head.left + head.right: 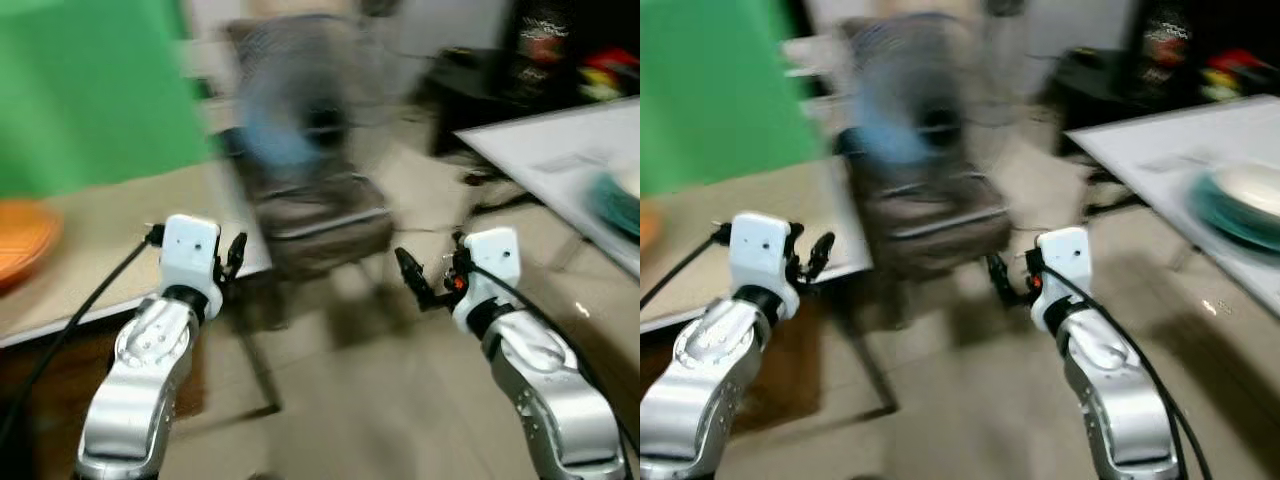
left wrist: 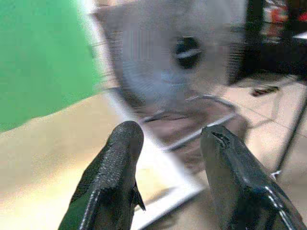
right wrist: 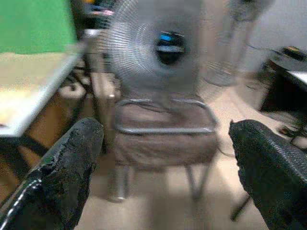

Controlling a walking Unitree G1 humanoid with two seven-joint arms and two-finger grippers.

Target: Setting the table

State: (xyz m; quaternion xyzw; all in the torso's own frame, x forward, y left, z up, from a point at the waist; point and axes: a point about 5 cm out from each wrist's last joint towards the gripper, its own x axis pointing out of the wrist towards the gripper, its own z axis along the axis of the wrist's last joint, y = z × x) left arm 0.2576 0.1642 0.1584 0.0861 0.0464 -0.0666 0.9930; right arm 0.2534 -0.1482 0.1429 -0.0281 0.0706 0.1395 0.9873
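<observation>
The picture is blurred by motion. A beige table [image 1: 100,225] stands on my left, with an orange dish [image 1: 22,238] at its far left edge. On my right is a white table [image 1: 1170,135] that carries a teal plate [image 1: 1225,215] with a white bowl [image 1: 1252,185] on it. My left gripper [image 1: 236,255] is held over the beige table's corner, open and empty. Above the floor near the chair, my right gripper [image 1: 415,275] is also open and empty.
A brown chair [image 1: 315,225] with a metal frame stands between the two tables, straight ahead. A round fan [image 1: 290,110] stands on or behind it. A green screen [image 1: 90,90] rises behind the beige table. Dark furniture [image 1: 560,50] lines the back right.
</observation>
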